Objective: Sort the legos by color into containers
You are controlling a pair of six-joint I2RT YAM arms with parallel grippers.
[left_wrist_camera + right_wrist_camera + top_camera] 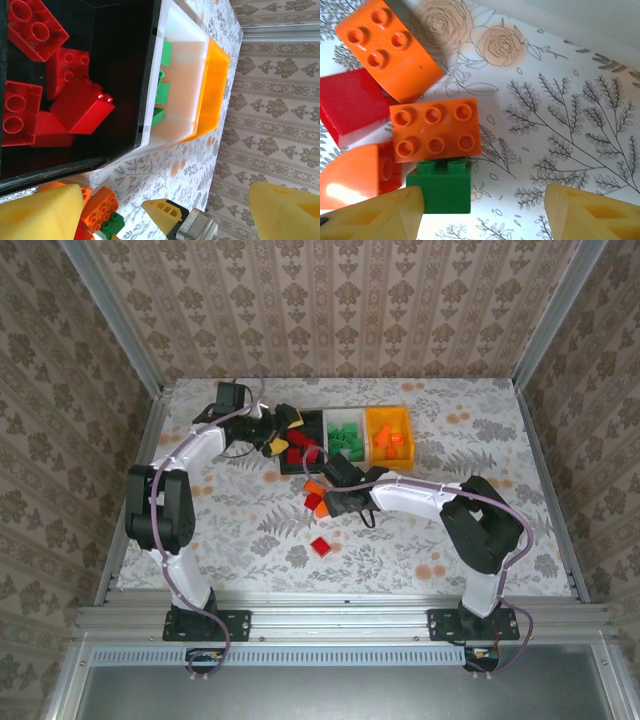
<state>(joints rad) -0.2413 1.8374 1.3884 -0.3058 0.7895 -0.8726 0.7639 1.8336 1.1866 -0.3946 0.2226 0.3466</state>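
Observation:
Three containers stand in a row at the back: a black bin (284, 465) holding red legos (80, 105), a white bin (345, 415) with green legos (345, 438), and an orange bin (388, 417) with orange legos. My left gripper (287, 432) hangs open and empty over the black bin. A small pile of legos lies on the table in front of the bins: three orange pieces (435, 130), a red brick (350, 107) and a green brick (440, 187). My right gripper (485, 215) is open low over this pile. The green brick lies against its left finger (375, 217).
A single red brick (320, 546) lies nearer the front of the floral table (250, 530). The right gripper's finger (162, 212) shows just past the black bin's near wall. Metal frame rails (540, 470) border the table.

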